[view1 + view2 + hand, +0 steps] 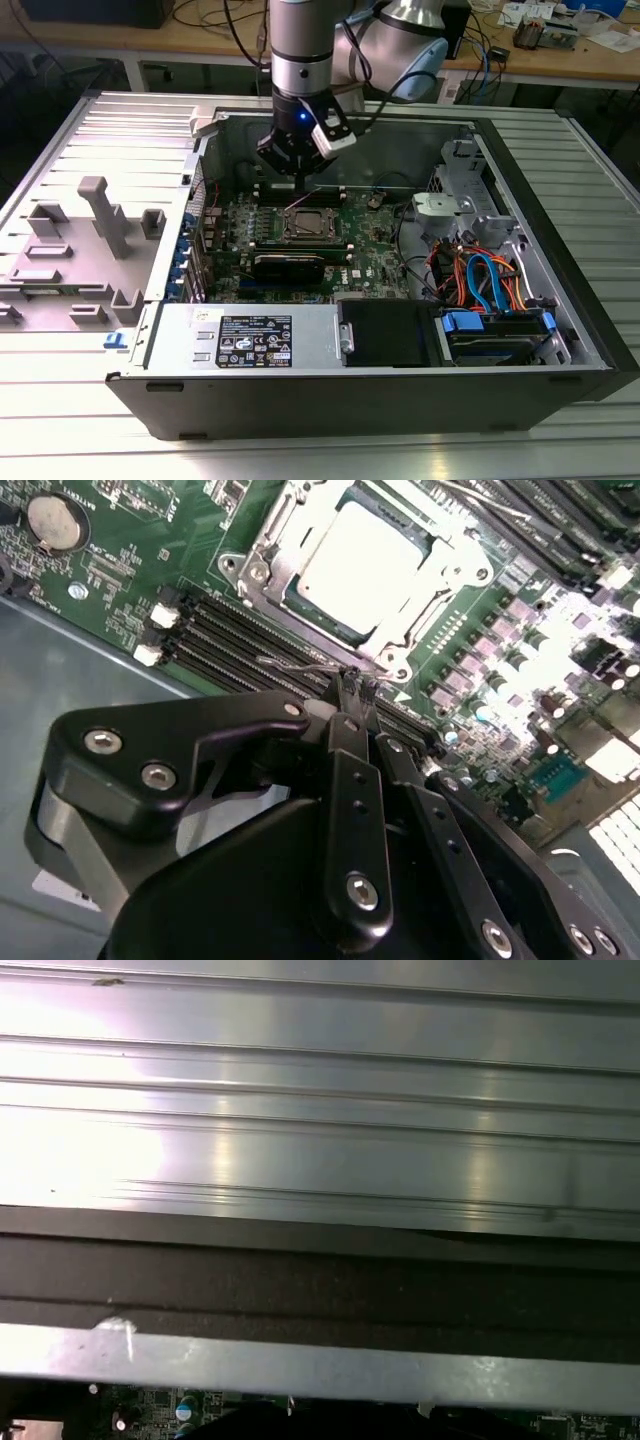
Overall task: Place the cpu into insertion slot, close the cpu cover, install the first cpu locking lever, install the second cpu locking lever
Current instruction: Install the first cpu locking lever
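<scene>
From my console I see the arm (300, 50) reach straight down into the open computer case (380, 395). The case lies on its side on the ribbed metal table (90, 440), so the green motherboard (130, 575) faces up and can be worked from above. The cpu (365, 565) sits flat in the insertion slot (318, 608), near the middle of the board, its dull silver top catching the light. The cpu cover (262, 550) looks folded down around it, with the chip showing through the window, so I judge the seating and the covering done. The gripper (358, 688) hangs just beside the socket's near corner, above the long black memory slots (230, 645). Its two narrow fingertips are pressed together, which to my mind gives one slim, stiff point that fits between the crowded parts there. A thin wire, which I take for the first locking lever (295, 666), runs right up to those tips and seems to stand a little off the board rather than tucked under a catch. I cannot tell whether the wire is pinched between the tips or only touches them. The second locking lever (490, 502) shows as another thin wire along the far side of the socket, well apart from the gripper, and I cannot tell whether it is hooked down. My reading is that the work stands at the first lever
</scene>
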Controlling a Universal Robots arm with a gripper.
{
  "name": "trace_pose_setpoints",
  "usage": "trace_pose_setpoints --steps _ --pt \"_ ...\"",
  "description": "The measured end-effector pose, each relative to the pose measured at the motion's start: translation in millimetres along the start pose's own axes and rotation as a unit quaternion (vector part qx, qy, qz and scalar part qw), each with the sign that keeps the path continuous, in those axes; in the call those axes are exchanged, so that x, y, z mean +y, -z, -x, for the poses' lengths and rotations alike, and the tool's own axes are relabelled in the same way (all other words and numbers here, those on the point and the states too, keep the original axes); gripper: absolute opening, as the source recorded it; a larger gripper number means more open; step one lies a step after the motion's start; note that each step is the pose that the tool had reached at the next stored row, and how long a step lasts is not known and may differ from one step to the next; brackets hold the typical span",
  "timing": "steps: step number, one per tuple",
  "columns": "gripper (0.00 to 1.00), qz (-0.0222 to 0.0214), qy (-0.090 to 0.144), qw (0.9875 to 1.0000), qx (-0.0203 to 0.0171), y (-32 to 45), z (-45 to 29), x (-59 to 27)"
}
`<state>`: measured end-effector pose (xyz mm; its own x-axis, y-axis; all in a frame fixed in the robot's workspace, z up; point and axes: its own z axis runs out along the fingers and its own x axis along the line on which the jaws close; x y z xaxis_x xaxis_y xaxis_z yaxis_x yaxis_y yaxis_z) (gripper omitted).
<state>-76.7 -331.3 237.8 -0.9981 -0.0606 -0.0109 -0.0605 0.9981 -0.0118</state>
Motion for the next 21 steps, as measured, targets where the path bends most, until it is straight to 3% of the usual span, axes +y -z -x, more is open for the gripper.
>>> trace_pose_setpoints --steps 14,21 --pt "0.11 -0.0006 0.0 1.0 0.0001 -4.2 16.5 3.3" --pt "0.11 -0.0006 0.0 1.0 0.0001 -11.1 23.5 3.0"
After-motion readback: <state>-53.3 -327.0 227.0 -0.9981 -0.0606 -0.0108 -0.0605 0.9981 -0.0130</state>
